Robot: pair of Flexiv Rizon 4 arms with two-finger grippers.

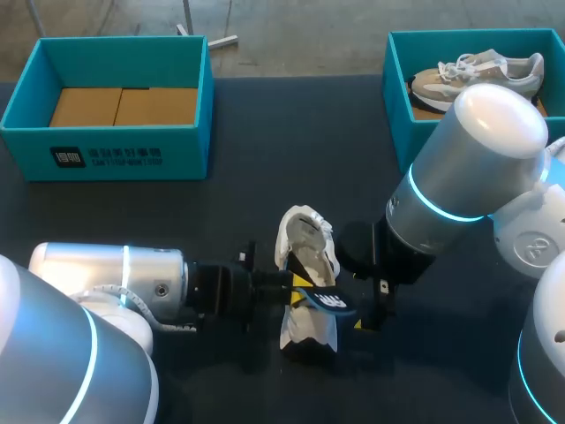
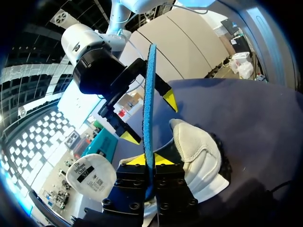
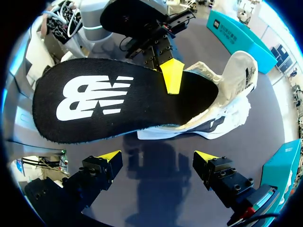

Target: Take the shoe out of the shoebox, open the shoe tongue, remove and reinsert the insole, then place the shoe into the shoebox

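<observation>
Two left fingers (image 2: pixel 136 160) clench the black foam insole (image 3: pixel 118 104) on edge, close against the white fabric shoe (image 1: pixel 305 252) standing upright on the dark worktop (image 1: pixel 291 132), probably for reinsertion; right fingers (image 3: pixel 108 157) stand released, facing the shoe.

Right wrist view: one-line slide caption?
Left gripper pinches the black insole by the white shoe; right gripper open, facing the insole.
</observation>
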